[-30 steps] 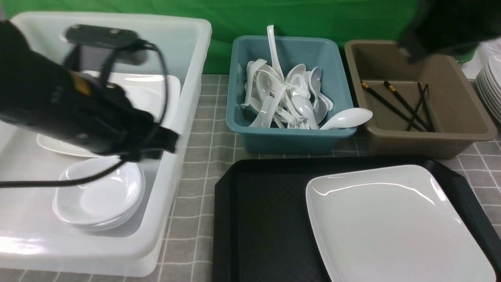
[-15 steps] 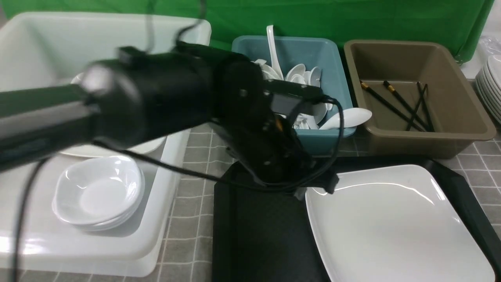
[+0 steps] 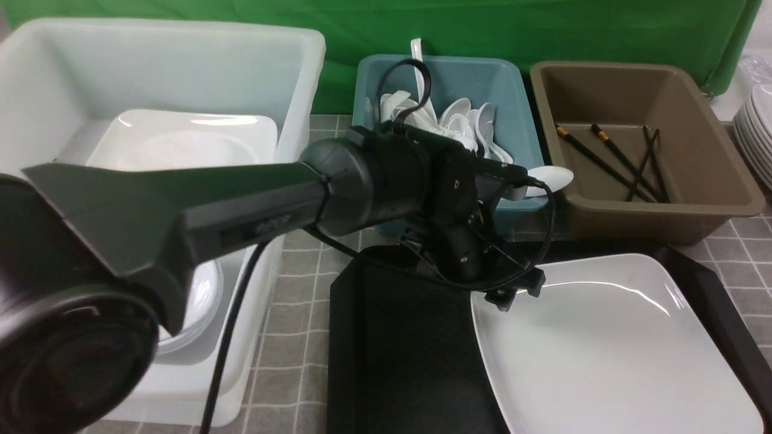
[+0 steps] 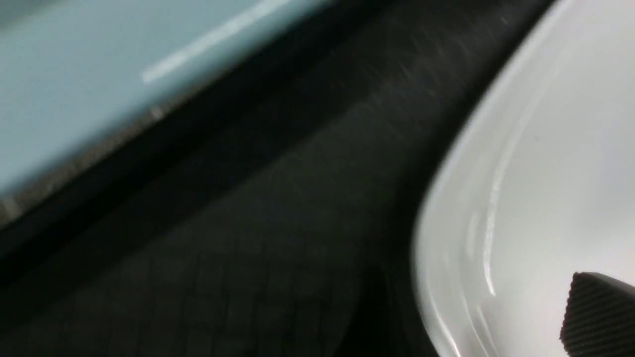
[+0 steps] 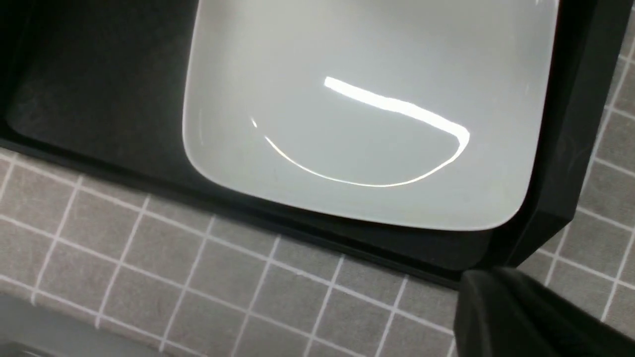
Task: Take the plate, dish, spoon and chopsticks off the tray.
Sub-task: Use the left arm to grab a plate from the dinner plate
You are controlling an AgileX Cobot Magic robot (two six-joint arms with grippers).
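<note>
– On the big black plastic tray, toward its 3 o'clock side, the large glossy white rectangular plate lies flat.
– And the left gripper?
– At the plate's 10 o'clock corner, jaws apart; one ribbed fingertip is over the plate.
– The right gripper?
– Jaws together, over the grey tiled table.
– Beyond the tray?
– At 12 o'clock a teal plastic tub with white spoons; at 1 o'clock a brown tub with black chopsticks.

The plate is glossy and smooth, the tray matt, diamond-textured plastic.
</note>
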